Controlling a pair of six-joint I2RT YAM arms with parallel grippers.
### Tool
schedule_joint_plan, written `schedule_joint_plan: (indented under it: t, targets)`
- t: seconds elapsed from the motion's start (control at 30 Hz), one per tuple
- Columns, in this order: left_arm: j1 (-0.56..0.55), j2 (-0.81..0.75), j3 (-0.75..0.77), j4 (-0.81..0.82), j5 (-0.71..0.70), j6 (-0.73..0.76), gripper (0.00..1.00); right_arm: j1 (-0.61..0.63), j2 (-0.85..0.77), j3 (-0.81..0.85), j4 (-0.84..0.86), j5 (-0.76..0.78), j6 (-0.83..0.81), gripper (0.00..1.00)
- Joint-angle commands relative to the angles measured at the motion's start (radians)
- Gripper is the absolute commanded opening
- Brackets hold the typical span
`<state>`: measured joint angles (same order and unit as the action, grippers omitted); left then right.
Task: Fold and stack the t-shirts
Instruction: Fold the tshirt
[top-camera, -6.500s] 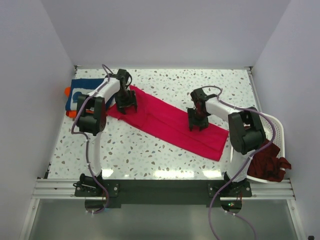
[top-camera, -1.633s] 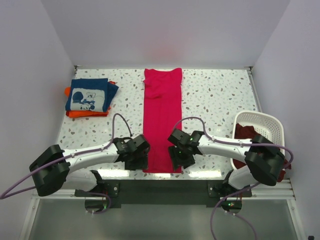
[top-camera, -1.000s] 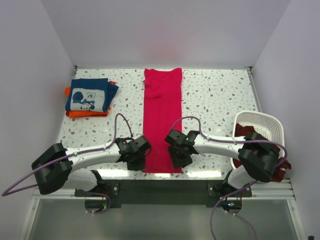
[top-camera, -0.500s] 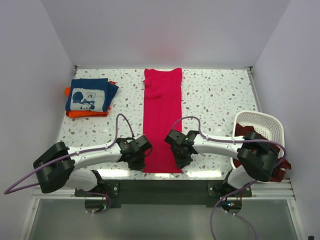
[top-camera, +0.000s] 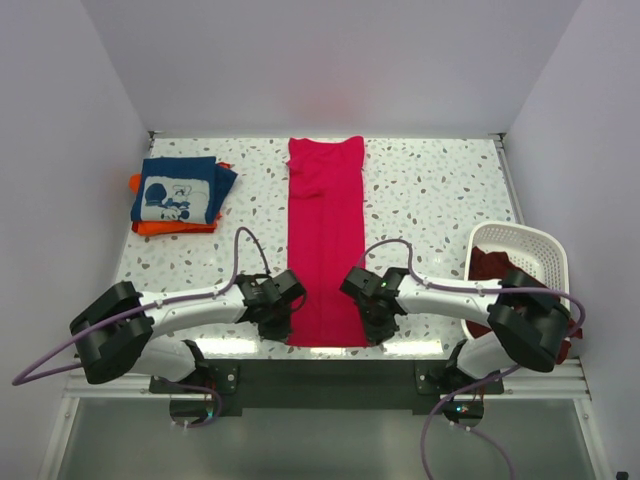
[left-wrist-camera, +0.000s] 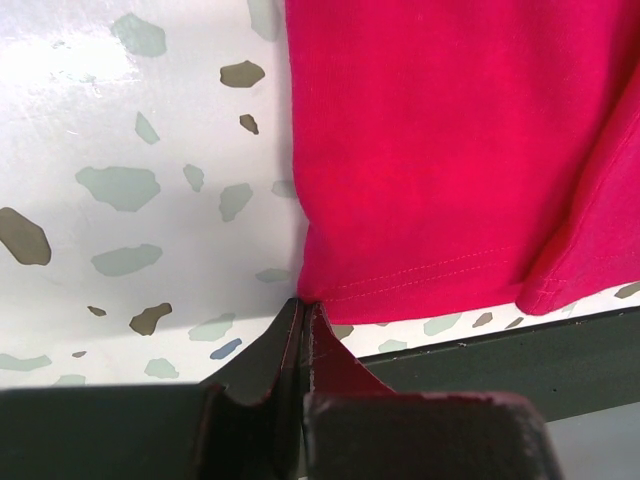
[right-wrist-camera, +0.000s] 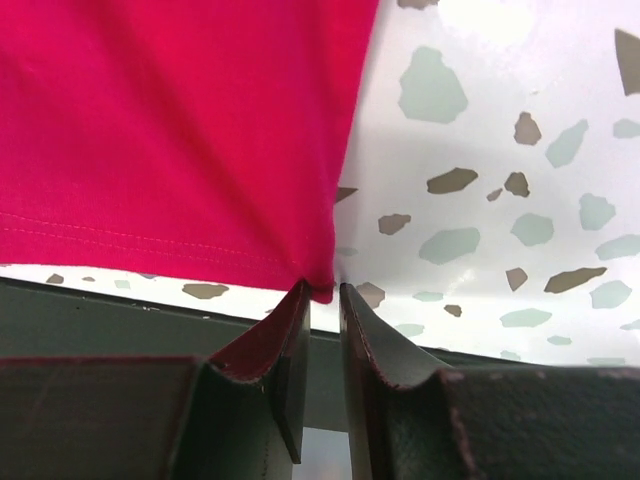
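the crimson-pink t-shirt (top-camera: 325, 240), a light, limp strip lying flat along the tabletop (top-camera: 430, 200) centre, is best taken at its near hem corners, where the left fingers (left-wrist-camera: 265, 370) press together on one and the right fingers (right-wrist-camera: 285, 340) are slightly apart at the other.

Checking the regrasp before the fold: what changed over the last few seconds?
The pink shirt went from diagonal to straight, hem at the near edge. Both arms pulled back there; the left gripper shut at its near left corner, the right gripper narrowed at the right one, grip unclear. The folded stack and basket stayed put.
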<state>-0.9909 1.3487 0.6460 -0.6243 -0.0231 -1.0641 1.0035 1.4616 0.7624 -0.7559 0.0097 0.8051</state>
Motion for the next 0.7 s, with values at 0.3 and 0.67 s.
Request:
schedule_joint_plan:
  t: [0.3, 0.67]
  targets:
    - [-0.022, -0.042, 0.015, -0.064, -0.02, -0.017, 0.0, 0.006, -0.096, 0.008, -0.053, 0.003, 0.028, 0.29]
    - [-0.02, -0.174, 0.064, -0.081, -0.017, -0.086, 0.48, -0.006, -0.129, -0.011, 0.065, -0.091, 0.075, 0.43]
